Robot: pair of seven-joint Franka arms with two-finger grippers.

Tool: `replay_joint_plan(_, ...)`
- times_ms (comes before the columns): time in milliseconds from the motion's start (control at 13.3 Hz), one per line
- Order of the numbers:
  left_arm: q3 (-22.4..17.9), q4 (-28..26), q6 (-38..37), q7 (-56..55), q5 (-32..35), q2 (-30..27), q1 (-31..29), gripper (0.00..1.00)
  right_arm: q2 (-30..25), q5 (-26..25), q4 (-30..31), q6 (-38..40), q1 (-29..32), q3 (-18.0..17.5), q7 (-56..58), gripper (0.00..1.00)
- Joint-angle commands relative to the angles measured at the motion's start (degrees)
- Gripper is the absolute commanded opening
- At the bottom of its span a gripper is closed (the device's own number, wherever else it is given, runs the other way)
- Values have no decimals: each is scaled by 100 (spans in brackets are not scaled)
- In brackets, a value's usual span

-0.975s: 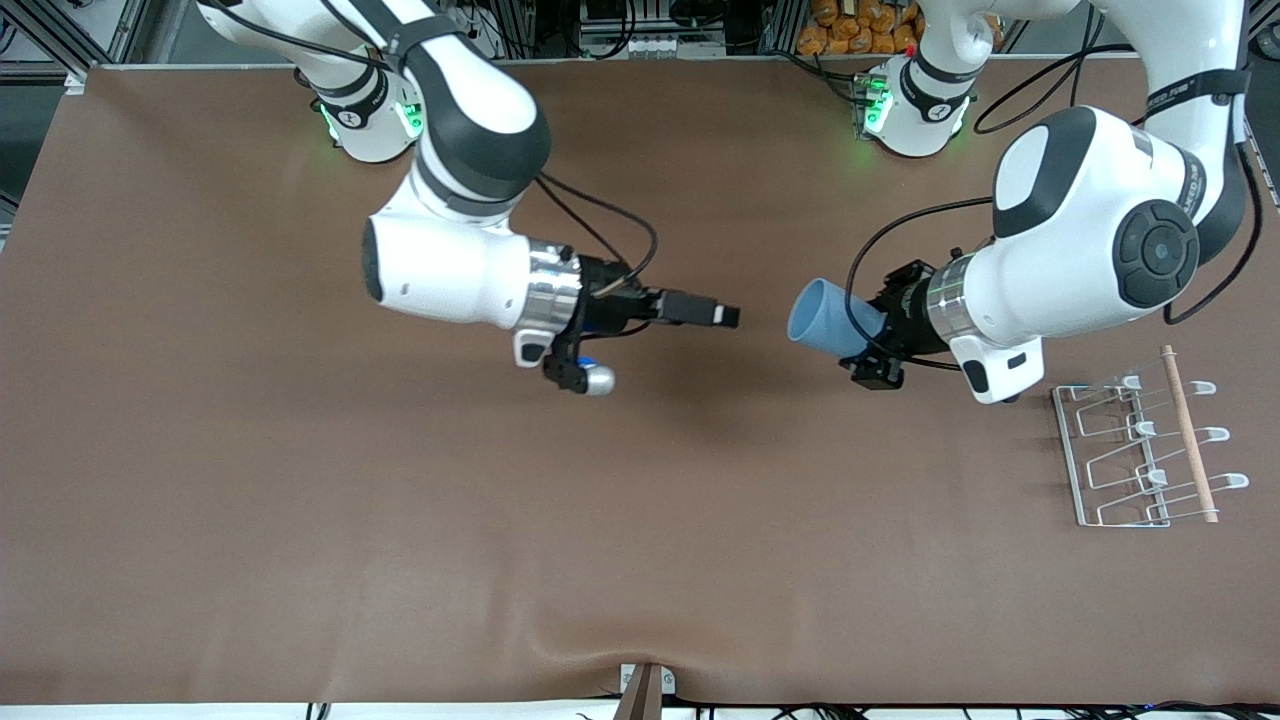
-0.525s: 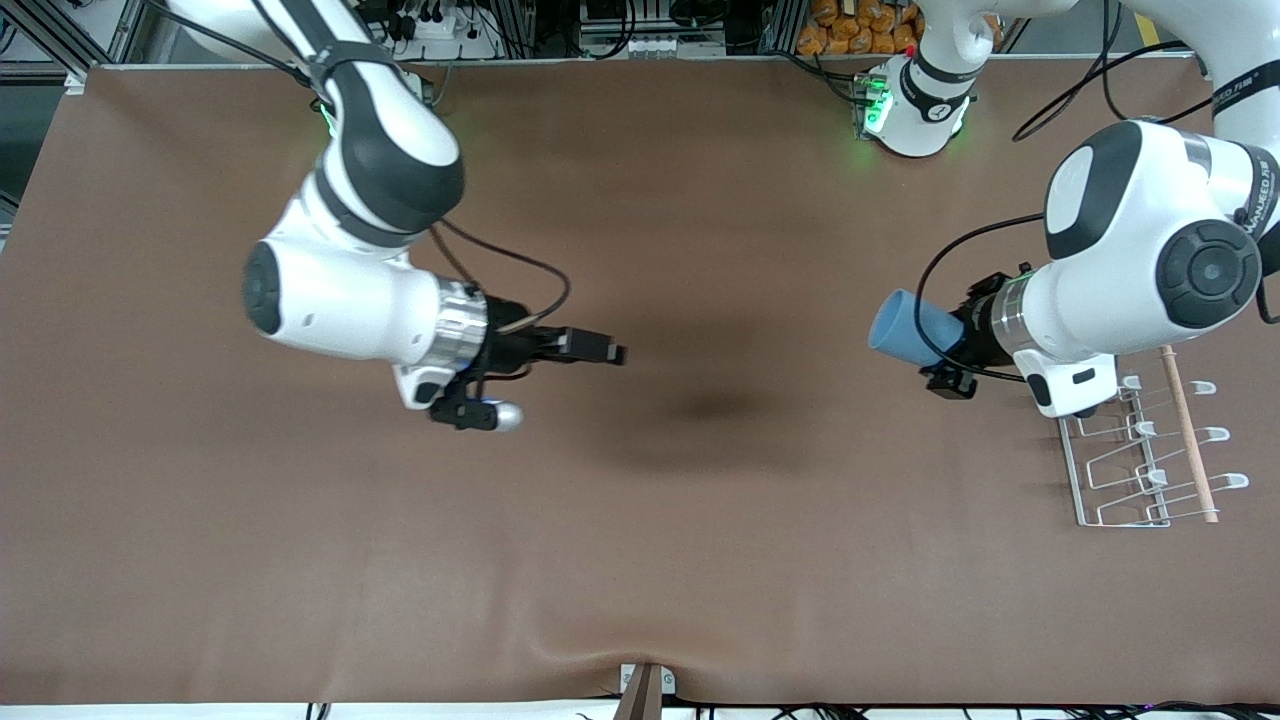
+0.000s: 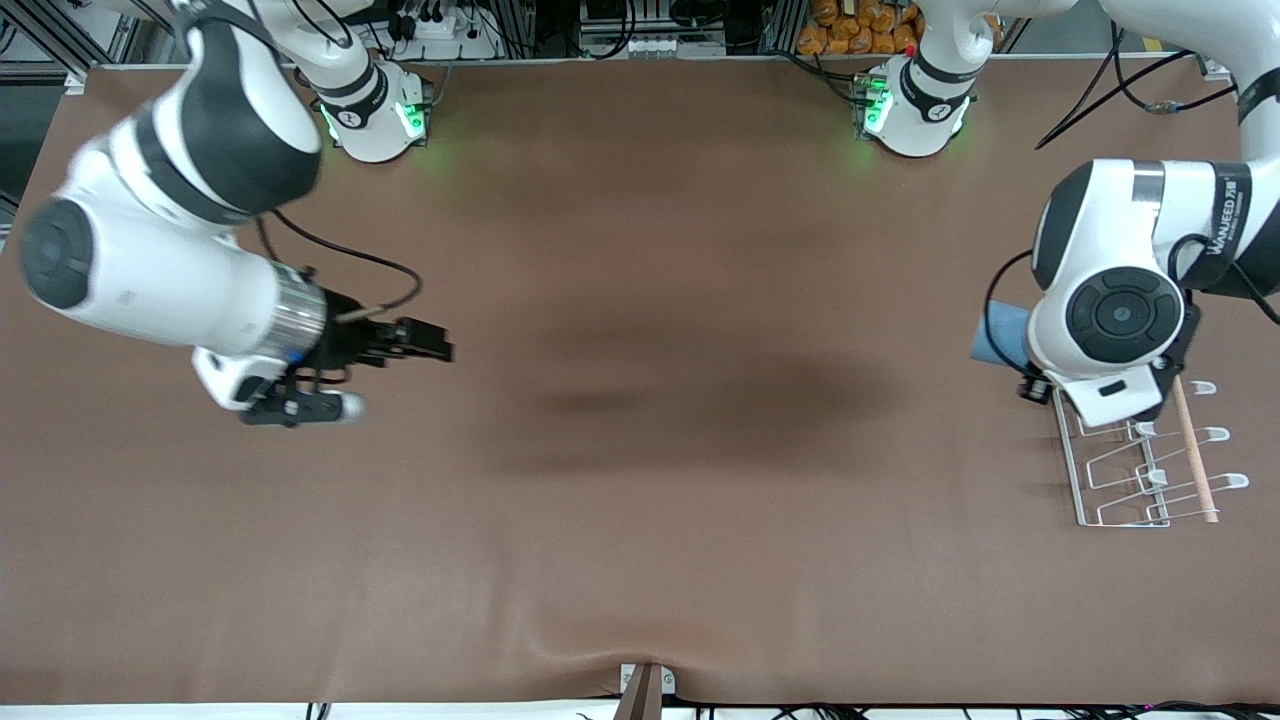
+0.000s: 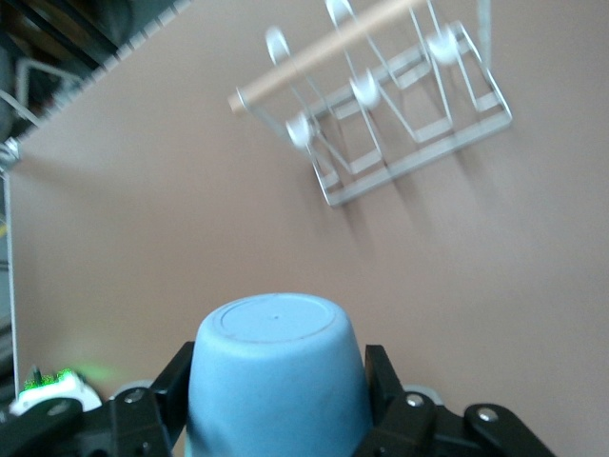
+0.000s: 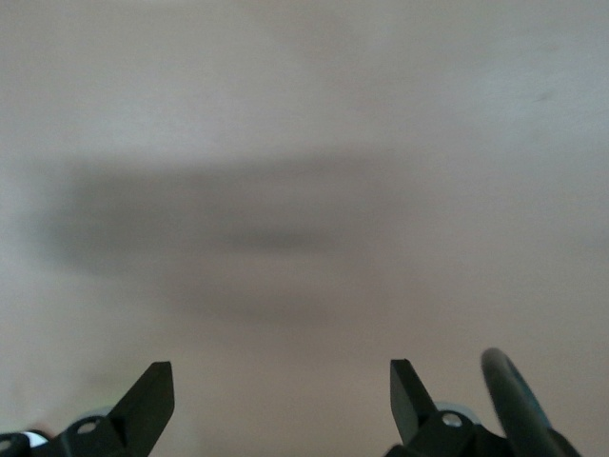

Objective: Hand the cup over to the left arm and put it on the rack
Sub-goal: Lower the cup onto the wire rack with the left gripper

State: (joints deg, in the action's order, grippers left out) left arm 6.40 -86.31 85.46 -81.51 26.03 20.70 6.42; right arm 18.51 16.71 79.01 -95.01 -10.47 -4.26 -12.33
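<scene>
Gripping the cup [image 4: 276,376] between its two fingers [image 4: 166,386], the left hand [image 4: 276,419] hangs over the table [image 3: 640,500] at the left arm's end, just beside the rack [image 3: 1140,465]; in the front view most of that hand is hidden under the left arm [image 3: 1120,300], and only a sliver of the light-blue cup [image 3: 1000,335] shows past the wrist, pointing toward the middle of the table; the left wrist view shows the cup's flat closed base facing away from the hand, with a black finger pressed against each side of its wall.

The rack [image 4: 400,105] stands on the table at the left arm's end, nearer to the front camera than the left arm's base; its wire loops are white and a light wooden rod [image 3: 1188,435] runs along its outer side (the side toward the table's edge); nothing sits on its pegs.

The right hand [image 3: 425,345] is over the table toward the right arm's end, well apart from the cup; its fingers [image 5: 147,400] stand wide apart with nothing between them, and the right wrist view shows only bare brown table surface under it.
</scene>
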Motion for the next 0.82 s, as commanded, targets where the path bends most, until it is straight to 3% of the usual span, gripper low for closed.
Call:
replay_joint_plan(0,28,-139,-65,-14,901,65,-123,5,-777,-159,659,210,300,458,669,100)
replay_joint_plan(150,28,-245,-56,-92,1621,205,-281,6,-1111,-831,642,623,309,812,679,100)
replay_joint_plan(300,28,-368,-47,-110,2097,224,-343,9,-1463,-1493,642,1000,414,822,679,100)
replay_joint_plan(450,28,-596,31,-346,2501,224,-361,9,-1701,-1513,634,1335,738,813,914,100)
replay_joint_plan(750,45,-1606,418,-1743,4039,382,-352,9,-1886,-1522,598,1775,1091,752,1285,100)
